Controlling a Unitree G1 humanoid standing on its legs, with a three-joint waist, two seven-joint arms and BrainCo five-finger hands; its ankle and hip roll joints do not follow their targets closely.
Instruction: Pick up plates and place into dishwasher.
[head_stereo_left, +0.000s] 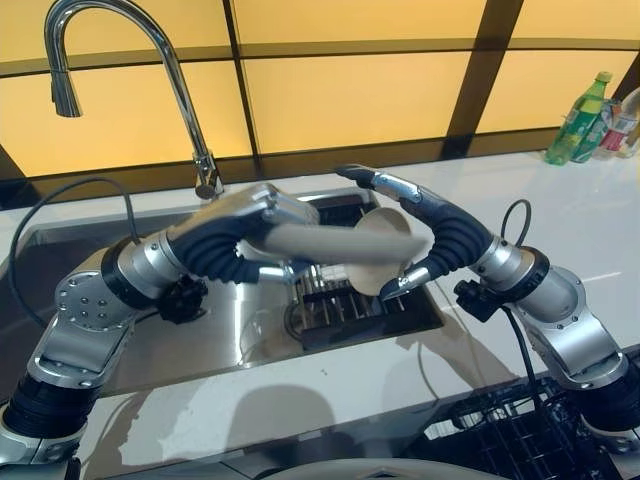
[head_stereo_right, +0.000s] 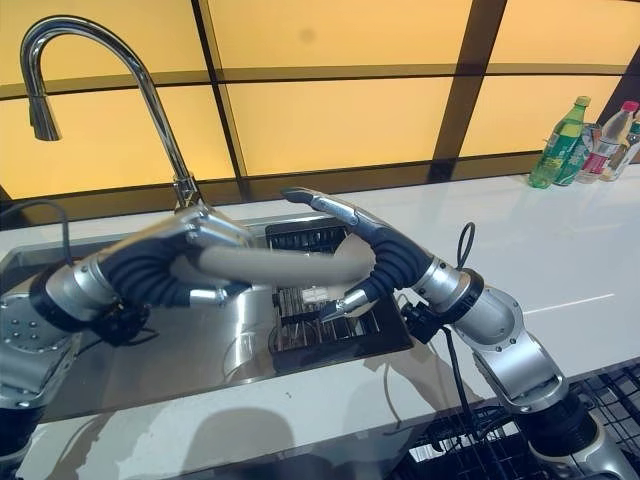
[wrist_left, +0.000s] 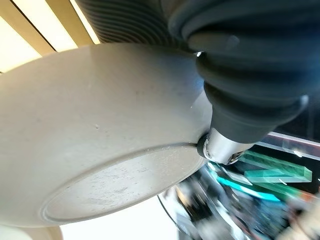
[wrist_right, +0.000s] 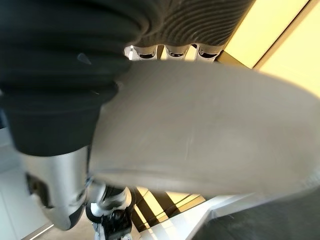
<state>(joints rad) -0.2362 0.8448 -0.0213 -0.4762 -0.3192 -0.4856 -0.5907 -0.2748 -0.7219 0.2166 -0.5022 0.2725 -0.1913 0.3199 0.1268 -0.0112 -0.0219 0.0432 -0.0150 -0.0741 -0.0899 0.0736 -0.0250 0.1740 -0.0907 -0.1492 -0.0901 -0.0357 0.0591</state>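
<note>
Step in hand: carrying 1 plate (head_stereo_left: 350, 245) out of the sink (head_stereo_left: 140, 340), judged an early-to-middle stage, since the plate is lifted but not yet in any rack.

The beige plate is held in the air above the sink basin, over the dark wire rack (head_stereo_left: 345, 305) that sits at the basin's right end. It touches neither rack nor basin.

The left hand (head_stereo_left: 255, 225) reaches in from the sink's left side, its forearm roughly level. Its fingers lie over the plate's near-left rim and its thumb shows under the base in the left wrist view, so it grips the plate.

The right hand (head_stereo_left: 420, 240) comes in from the counter (head_stereo_left: 560, 230) on the right, wrist bent toward the sink. Its fingers arch over the plate's far-right rim and its thumb points down below the rim, but it is still open and does not yet grip the plate. The right wrist view shows the plate (wrist_right: 210, 130) lying against this hand.

A tall curved faucet (head_stereo_left: 150, 70) stands at the sink's back edge. Bottles (head_stereo_left: 585, 120) stand at the counter's far right corner. A black wire basket (head_stereo_left: 520, 440), probably the dishwasher rack, lies below the counter's front edge at the right.

Next move, as a judgement: the plate must pass to the right hand or travel with both, clear the counter's front edge, then be tipped upright to slot between the lower basket's tines.
</note>
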